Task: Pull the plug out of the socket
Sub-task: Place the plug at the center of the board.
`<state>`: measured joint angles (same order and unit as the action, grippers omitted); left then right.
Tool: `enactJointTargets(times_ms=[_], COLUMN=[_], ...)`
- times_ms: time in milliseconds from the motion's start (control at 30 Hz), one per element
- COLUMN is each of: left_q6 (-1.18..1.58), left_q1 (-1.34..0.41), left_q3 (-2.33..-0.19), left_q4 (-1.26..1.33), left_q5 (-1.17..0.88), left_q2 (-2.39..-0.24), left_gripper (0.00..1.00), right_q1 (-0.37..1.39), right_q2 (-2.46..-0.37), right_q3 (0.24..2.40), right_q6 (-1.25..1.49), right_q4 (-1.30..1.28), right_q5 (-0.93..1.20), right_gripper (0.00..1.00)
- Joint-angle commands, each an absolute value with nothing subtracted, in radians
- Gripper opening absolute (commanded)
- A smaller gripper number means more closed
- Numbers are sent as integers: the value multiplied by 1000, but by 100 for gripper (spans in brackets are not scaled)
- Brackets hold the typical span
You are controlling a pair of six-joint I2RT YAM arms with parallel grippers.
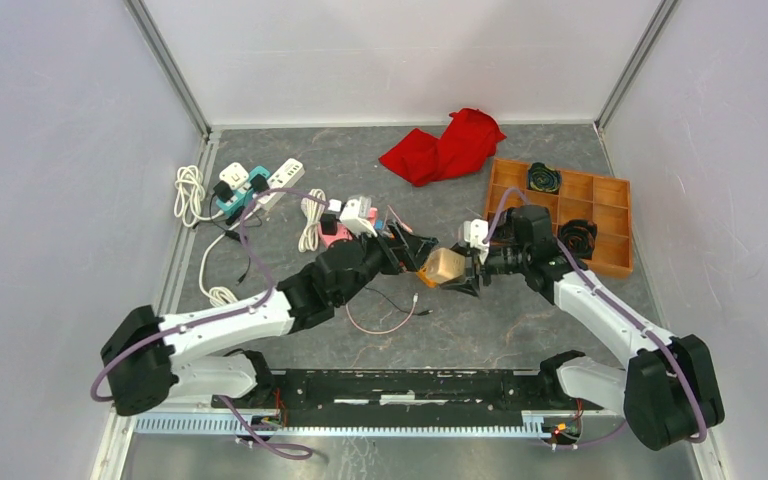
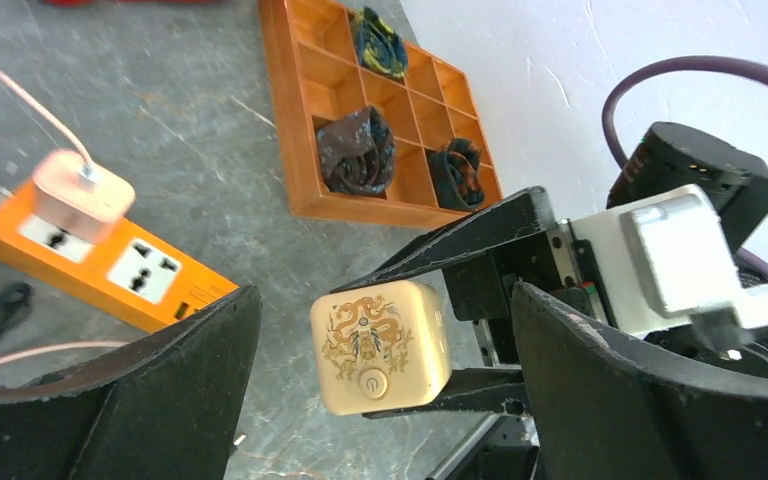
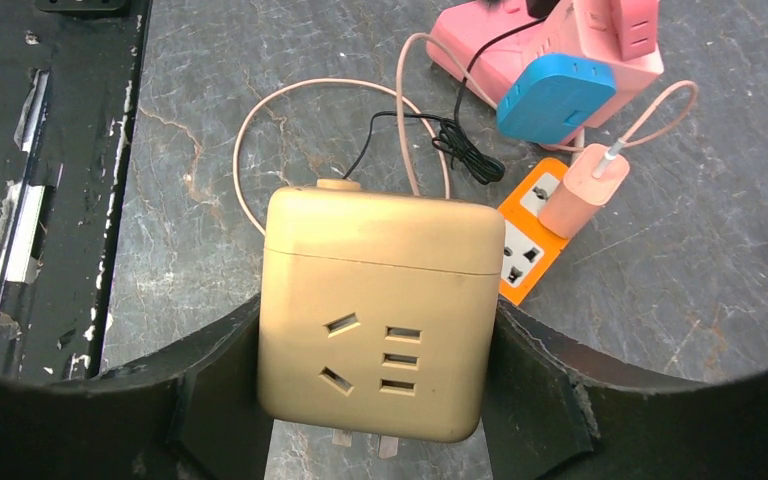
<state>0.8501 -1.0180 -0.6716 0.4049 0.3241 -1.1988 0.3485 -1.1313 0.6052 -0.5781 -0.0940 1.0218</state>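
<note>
**A:** Left jaws: we found them spread wide, flanking the cube adapter [image 2: 380, 345] with a gap on each side. Right jaws: pinched on two opposite walls of the cube, holding it above the worktop [image 1: 520, 330], between the two arms.

**B:** We judged the cube to be a rigid, smooth plastic shell, fairly light and likely to slip under a shallow grip. The flat side walls seemed the place to hold it, away from its prongs [image 3: 385, 446] and power button [image 2: 370, 381].

**A:** The prongs stood bare, so we took it to be out of any socket. Only the right wrist view showed them, along with the face of slotted outlets.

**B:** Only the left wrist view showed the dragon emblem [image 2: 360, 335] and the button. Both wrist views showed the orange power strip [image 3: 525, 240] on the worktop, with a pink charger [image 3: 585, 190] plugged in. The top view alone placed the cube near mid-worktop.
</note>
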Motion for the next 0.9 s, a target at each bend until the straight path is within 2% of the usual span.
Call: enactJointTargets(times_ms=[0,200,367,667,867], left_q6=[626,226,12,-80,-47], left_q1=[-1018,-1017,-1017,-1017,-1017], left_q3=[-832,-919,-900,-724,-733], left_q4=[92,-32,-120,-74,-99], left_q5=[435,327,378,345,311], left_q2=[-1055,-924,-918,-840,-856], left_gripper=[100,100,100,100,100], right_q1=[314,272,249,234,234], right_q2=[-1107,-1061,-1055,-1098,-1220], right_q3=[686,689,726,795,936], right_q6=[-680,-720,-798,-868,-885], right_q4=[-168,-192,-272,-347,-400], right_q5=[1073,1045,1000,907,855], right_gripper=[0,0,0,1,1])
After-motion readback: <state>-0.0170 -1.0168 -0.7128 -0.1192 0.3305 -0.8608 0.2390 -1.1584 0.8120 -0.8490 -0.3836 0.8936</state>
